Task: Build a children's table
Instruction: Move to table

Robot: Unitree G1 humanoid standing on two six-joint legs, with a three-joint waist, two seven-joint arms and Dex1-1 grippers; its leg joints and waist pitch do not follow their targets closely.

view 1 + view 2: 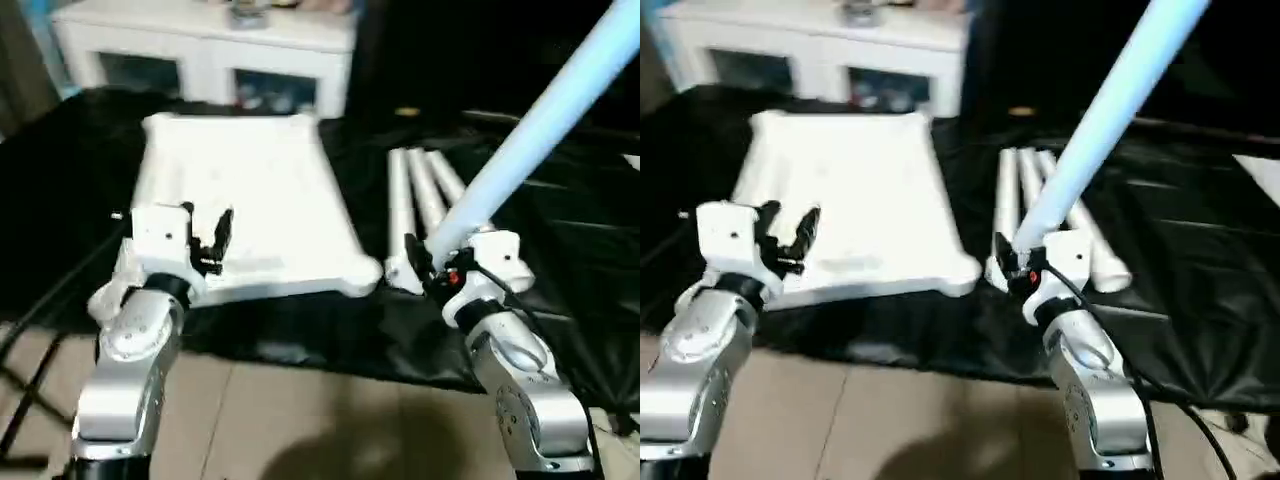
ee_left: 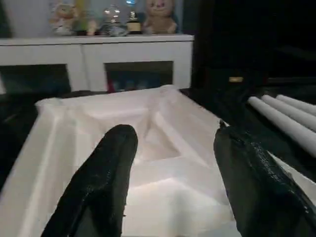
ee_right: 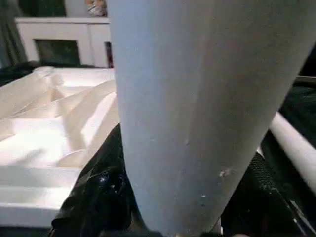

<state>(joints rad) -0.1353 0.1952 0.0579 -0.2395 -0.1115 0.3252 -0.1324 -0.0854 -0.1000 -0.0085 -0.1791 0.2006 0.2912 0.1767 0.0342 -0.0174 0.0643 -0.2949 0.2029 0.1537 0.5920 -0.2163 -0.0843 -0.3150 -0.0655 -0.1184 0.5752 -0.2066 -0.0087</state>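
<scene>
The white tabletop (image 1: 250, 190) lies underside up on a black cloth, its ribs and hollows showing in the left wrist view (image 2: 158, 143). My left gripper (image 1: 215, 240) hovers open over the tabletop's near edge, nothing between its black fingers (image 2: 106, 173). My right gripper (image 1: 430, 262) is shut on the narrow end of one white leg (image 1: 540, 125), which slants up and to the right; the leg (image 3: 192, 113) stands between the fingers. Three more legs (image 1: 425, 195) lie side by side on the cloth, right of the tabletop and just beyond the right gripper.
A white glass-door cabinet (image 1: 210, 50) with small toys on top stands behind the tabletop. The black cloth (image 1: 580, 250) spreads far to the right. Tan floor (image 1: 320, 420) lies between me and the cloth. Thin dark rods (image 1: 30, 390) cross the floor at the near left.
</scene>
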